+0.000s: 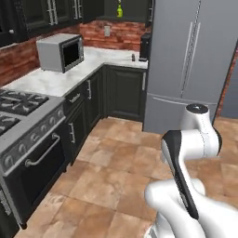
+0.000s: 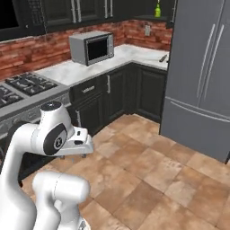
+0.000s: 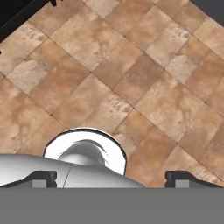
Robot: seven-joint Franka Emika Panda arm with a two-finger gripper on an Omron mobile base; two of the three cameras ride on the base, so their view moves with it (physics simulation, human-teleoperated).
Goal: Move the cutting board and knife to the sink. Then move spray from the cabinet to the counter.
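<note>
Hand view has the gripper point(image 3: 112, 178) spread wide and holding nothing, just pointing at floor tiles. Green spray point(image 1: 119, 9) sits up in the cabinet point(image 1: 130, 9) left of the fridge point(image 1: 186, 60), so the counter point(image 1: 100, 58) move looks undone. Can't judge the board and knife part.

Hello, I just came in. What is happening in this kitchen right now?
Nothing is being handled at this moment. The robot arm is folded over the tiled floor, and its tool is open and empty, pointing down at the tiles. The green spray stands up in the cabinet beside the fridge, not yet moved.
</note>
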